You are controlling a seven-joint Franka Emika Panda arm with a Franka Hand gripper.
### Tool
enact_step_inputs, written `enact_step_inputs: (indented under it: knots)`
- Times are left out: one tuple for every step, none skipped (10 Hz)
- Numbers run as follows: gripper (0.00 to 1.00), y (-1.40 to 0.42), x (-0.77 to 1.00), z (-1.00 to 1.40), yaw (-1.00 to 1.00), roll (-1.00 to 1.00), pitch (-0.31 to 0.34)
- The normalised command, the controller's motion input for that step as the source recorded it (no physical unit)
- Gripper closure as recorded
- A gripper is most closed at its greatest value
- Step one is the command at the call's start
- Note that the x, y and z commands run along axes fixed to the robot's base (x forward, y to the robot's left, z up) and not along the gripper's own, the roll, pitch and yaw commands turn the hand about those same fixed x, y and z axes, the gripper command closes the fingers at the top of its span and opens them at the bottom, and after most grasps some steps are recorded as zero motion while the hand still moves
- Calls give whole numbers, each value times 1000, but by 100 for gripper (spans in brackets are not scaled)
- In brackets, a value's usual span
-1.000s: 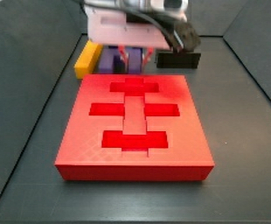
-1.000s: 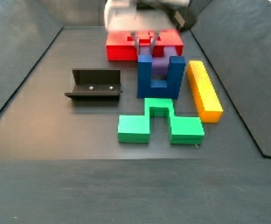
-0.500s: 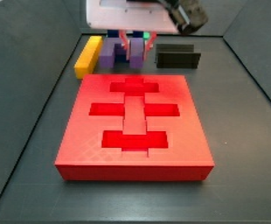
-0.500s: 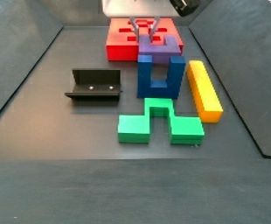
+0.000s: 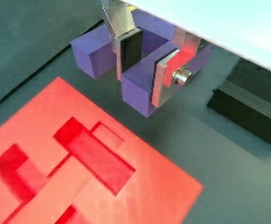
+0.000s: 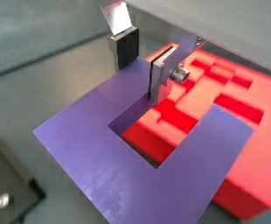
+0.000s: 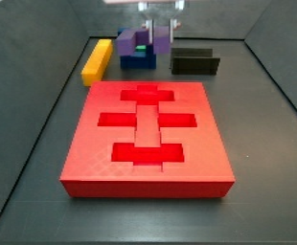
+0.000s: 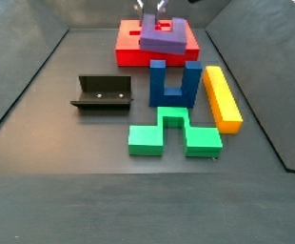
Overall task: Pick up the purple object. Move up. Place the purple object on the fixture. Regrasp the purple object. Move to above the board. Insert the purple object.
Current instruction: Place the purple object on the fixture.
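Observation:
My gripper (image 7: pixel 160 21) hangs high at the back of the scene, shut on the purple object (image 7: pixel 160 44), a chunky U-shaped block lifted off the floor. In a side view the purple object (image 8: pixel 165 40) hangs in front of the far red board (image 8: pixel 127 43) under the gripper (image 8: pixel 155 17). In both wrist views the fingers (image 5: pixel 170 77) (image 6: pixel 160 74) clamp one wall of the purple object (image 5: pixel 141 94) (image 6: pixel 91 144). The board (image 7: pixel 145 134) has cross-shaped cutouts. The fixture (image 7: pixel 196 63) (image 8: pixel 102 93) stands on the floor, apart from the gripper.
A dark blue U-shaped block (image 8: pixel 173 84) stands upright beside a yellow bar (image 8: pixel 222 95). A green block (image 8: pixel 173 133) lies in front of them. Dark walls enclose the floor. The board (image 5: pixel 79 166) and fixture (image 5: pixel 249 109) show below in a wrist view.
The gripper has risen with the purple object, lifting it off the floor from beside the blue block. The other pieces have not moved.

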Motion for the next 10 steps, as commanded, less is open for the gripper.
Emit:
enact_step_inputs:
  knots:
    - [100, 0, 411, 383, -194, -617, 0]
    - [100, 0, 523, 260, -189, -563, 0]
    - [100, 0, 586, 229, -177, -580, 0]
    - [100, 0, 700, 206, -157, -586, 37]
    - [100, 0, 749, 229, -146, -591, 83]
    - [100, 0, 760, 243, -109, -580, 123]
    - [100, 31, 763, 189, -77, -617, 160]
    - [100, 83, 797, 74, -77, -609, 197]
    - [100, 114, 791, 3, -71, -580, 200]
    - [100, 206, 823, 3, -114, -511, 240]
